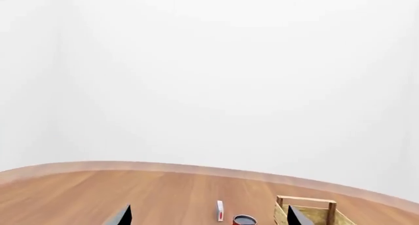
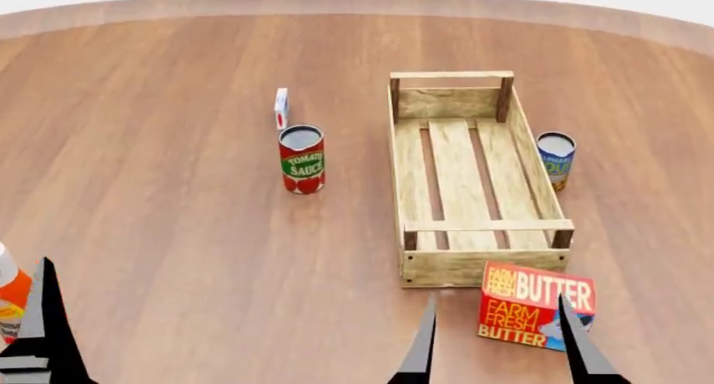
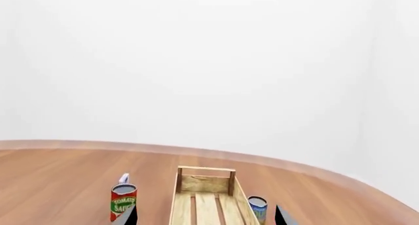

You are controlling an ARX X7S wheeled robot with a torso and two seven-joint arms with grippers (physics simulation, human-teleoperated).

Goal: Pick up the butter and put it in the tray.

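Observation:
The butter [image 2: 536,307], a red-orange box with white and yellow lettering, stands on the wooden table just in front of the tray's near right corner. The tray [image 2: 409,162] is a long light-wood slatted crate, with nothing in it. My right gripper [image 2: 499,355] is open at the view's lower edge, its two dark fingers on either side of the butter's near side and nothing between them. In the right wrist view the right gripper [image 3: 204,216] looks along the tray [image 3: 204,185]; the butter is out of that view. My left gripper [image 1: 209,214] is open and holds nothing.
A tomato sauce can [image 2: 301,158] and a small white carton [image 2: 281,108] stand left of the tray. A blue can [image 2: 554,158] stands by its right side. An orange bottle [image 2: 9,296] shows at the left edge next to a left finger [image 2: 45,334].

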